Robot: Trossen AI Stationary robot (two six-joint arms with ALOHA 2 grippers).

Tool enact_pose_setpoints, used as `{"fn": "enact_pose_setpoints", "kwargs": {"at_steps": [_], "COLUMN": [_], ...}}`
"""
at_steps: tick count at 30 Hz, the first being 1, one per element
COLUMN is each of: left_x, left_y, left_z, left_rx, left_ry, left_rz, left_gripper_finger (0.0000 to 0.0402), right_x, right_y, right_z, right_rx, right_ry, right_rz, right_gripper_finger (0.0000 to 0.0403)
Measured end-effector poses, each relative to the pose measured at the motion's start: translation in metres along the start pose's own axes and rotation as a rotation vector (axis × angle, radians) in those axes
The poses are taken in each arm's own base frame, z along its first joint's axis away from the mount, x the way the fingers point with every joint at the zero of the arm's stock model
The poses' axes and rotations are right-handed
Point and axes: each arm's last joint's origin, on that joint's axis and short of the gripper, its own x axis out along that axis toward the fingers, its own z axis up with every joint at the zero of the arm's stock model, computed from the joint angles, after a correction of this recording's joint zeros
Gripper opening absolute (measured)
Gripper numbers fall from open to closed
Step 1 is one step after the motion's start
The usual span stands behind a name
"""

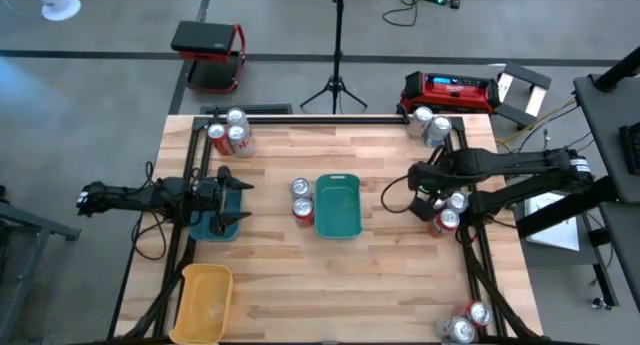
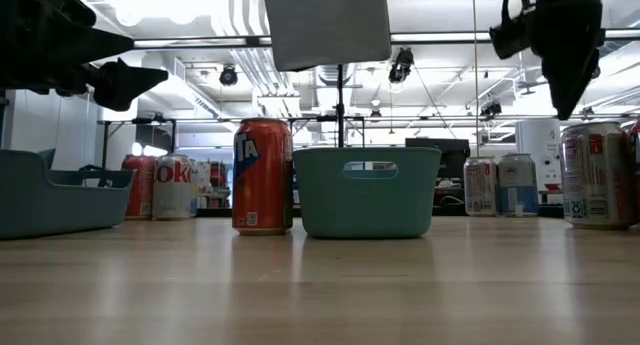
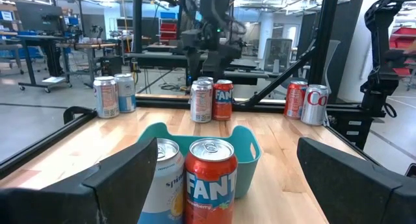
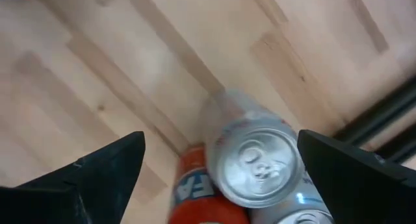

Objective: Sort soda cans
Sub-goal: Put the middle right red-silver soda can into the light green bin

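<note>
Two soda cans, an orange one (image 3: 209, 180) and a pale one (image 3: 162, 178), stand against the left side of the green tray (image 1: 338, 207) mid-table. My left gripper (image 1: 240, 199) hangs open above a blue-green tray (image 1: 212, 227) at the table's left, its fingers pointing at those two cans and well short of them. My right gripper (image 4: 221, 165) is open and points down over a silver-topped can (image 4: 259, 163) and an orange can (image 4: 194, 186) at the table's right edge, above them with nothing between its fingers. In the low view it hangs high (image 2: 570, 85).
A yellow tray (image 1: 205, 300) lies near the front left. Three cans (image 1: 230, 133) stand at the far left corner, two (image 1: 430, 125) at the far right, two (image 1: 470, 322) at the near right. Bare wood lies between the trays and along the front.
</note>
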Motion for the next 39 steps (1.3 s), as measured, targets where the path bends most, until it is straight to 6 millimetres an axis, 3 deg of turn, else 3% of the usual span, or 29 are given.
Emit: {"fn": "enact_pose_setpoints", "kwargs": {"at_steps": [9,19,29,33,39], "left_x": [0.0,0.0,0.0,0.0,0.0], "left_y": [0.0,0.0,0.0,0.0,0.0], "left_z": [0.0,0.0,0.0,0.0,0.0], "left_rx": [0.0,0.0,0.0,0.0,0.0], "left_ry": [0.0,0.0,0.0,0.0,0.0], "left_rz": [0.0,0.0,0.0,0.0,0.0], "left_gripper_finger": [0.0355,0.0355,0.0355,0.0355,0.0355], "right_x": [0.023,0.047,0.057,0.052,0.018], "right_y": [-0.027,-0.027,-0.022,-0.016,0.003], "right_z": [-0.004,-0.004,0.004,0.016,0.053], "right_rx": [0.15,0.131,0.042,-0.017,-0.081], "right_ry": [0.092,0.18,0.241,0.238,0.182], "right_rz": [0.009,0.031,0.018,0.026,0.054], "right_gripper_finger": [0.04,0.0395,0.0298,0.0298,0.0298]}}
